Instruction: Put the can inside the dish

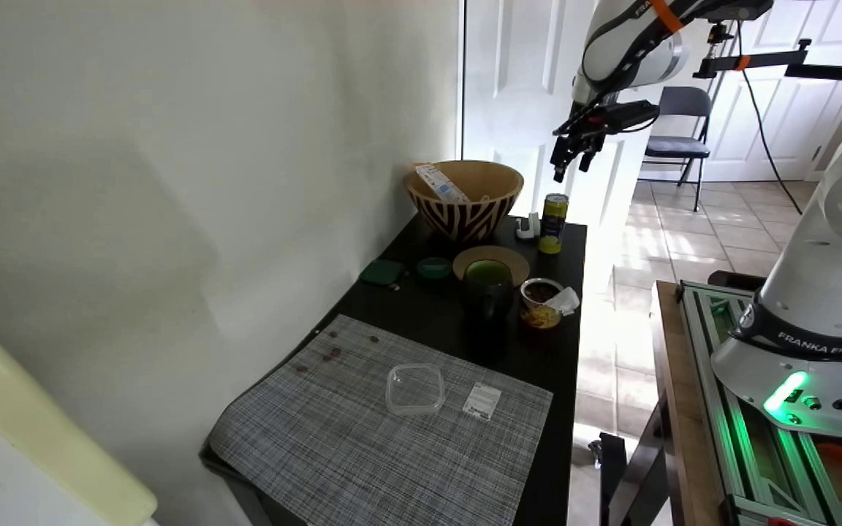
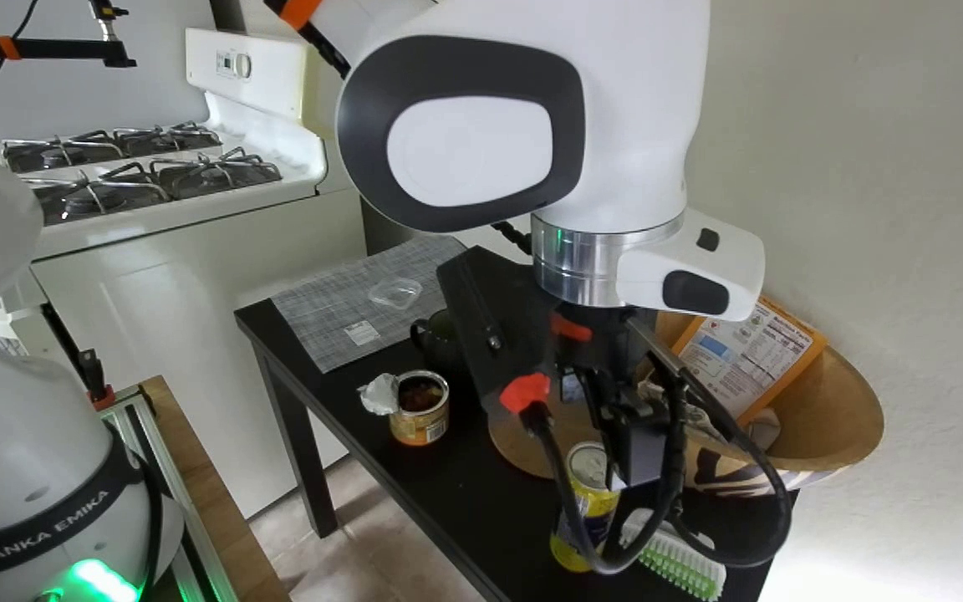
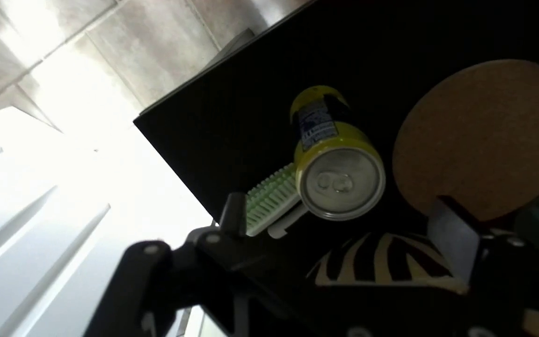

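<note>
The can [image 1: 553, 225] is yellow and dark blue with a silver top and stands upright near the table's end. It also shows in an exterior view [image 2: 595, 504], partly behind a cable, and in the wrist view [image 3: 340, 183]. The dish [image 1: 467, 215] is a large tan bowl with dark stripes, beside the can, with a carton in it. It shows behind the arm in an exterior view [image 2: 837, 422], and part of its striped side shows in the wrist view [image 3: 386, 262]. My gripper [image 1: 572, 172] is open and empty above the can; its fingers stand wide apart in the wrist view [image 3: 344, 217].
A green-bristled brush [image 3: 272, 199] lies against or close beside the can. A round tan board [image 1: 516, 267], a dark mug [image 1: 488, 296], an opened food tin [image 1: 540, 313] and green lids [image 1: 382, 272] are nearby. A wall runs behind the dish.
</note>
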Robot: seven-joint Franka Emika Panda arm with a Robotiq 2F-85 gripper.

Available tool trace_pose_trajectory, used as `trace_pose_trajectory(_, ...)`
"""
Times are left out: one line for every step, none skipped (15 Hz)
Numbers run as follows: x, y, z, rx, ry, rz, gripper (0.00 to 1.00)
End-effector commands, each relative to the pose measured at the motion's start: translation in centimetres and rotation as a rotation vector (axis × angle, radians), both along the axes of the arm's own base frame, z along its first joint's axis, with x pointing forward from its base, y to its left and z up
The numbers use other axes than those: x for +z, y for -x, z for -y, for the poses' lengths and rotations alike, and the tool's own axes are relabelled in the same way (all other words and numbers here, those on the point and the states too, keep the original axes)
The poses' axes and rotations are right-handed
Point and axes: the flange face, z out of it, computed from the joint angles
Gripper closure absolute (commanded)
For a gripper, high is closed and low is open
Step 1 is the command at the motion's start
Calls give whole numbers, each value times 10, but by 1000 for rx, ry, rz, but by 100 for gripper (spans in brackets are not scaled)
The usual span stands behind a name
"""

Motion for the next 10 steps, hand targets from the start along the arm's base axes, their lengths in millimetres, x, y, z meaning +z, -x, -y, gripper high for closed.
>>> trace_pose_trajectory(-11, -3, -1, 62, -53, 30, 0)
trace_pose_trajectory(-14, -4, -1, 70, -66, 29, 0)
trace_pose_trajectory(-17, -4, -1, 76, -69, 30, 0)
trace_pose_trajectory(-19, -5, 1, 77, -69, 28, 0)
trace_pose_trajectory(-20, -5, 3, 78, -72, 27, 0)
trace_pose_trajectory(-22, -5, 5, 74, -65, 24, 0)
trace_pose_trajectory(-25, -6, 8, 75, -60, 21, 0)
trace_pose_trajectory(-27, -7, 11, 74, -56, 16, 0)
trace_pose_trajectory(-28, -8, 14, 73, -52, 13, 0)
trace_pose_trajectory(-30, -10, 15, 77, -45, 11, 0)
